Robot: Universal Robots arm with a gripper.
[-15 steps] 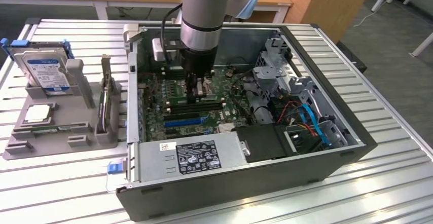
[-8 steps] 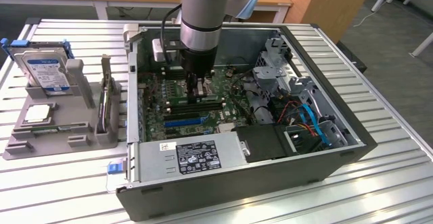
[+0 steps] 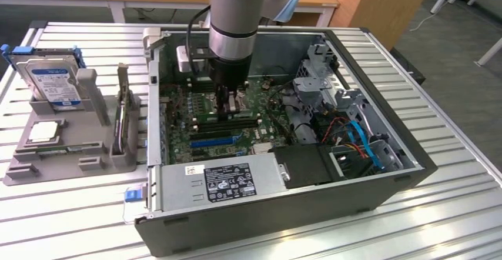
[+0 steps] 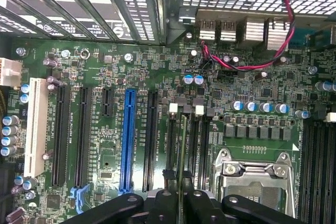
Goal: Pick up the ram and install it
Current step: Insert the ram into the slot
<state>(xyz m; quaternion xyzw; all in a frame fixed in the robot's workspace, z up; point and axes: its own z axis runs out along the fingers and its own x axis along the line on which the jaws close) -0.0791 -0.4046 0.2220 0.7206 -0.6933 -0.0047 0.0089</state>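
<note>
I see the ram [image 4: 182, 150] edge-on as a thin green strip running up from between my black fingers [image 4: 163, 204]. My gripper [image 4: 182, 202] is shut on it. The stick stands in line with the black memory slots [image 4: 191, 145], whose white latches [image 4: 173, 107] show at their far ends. Whether it touches a slot I cannot tell. In the exterior view my gripper [image 3: 230, 106] reaches straight down into the open computer case [image 3: 392, 172], over the green motherboard [image 3: 211, 136].
On the exterior view's left a grey holder [image 3: 47, 166] carries a silver hard drive [image 3: 51, 83] and an upright card with a metal bracket [image 3: 121, 119]. Inside the case are a power supply [image 3: 227, 180], a blue slot [image 4: 127, 140], the processor socket [image 4: 252, 179] and a red-black cable [image 4: 247, 66].
</note>
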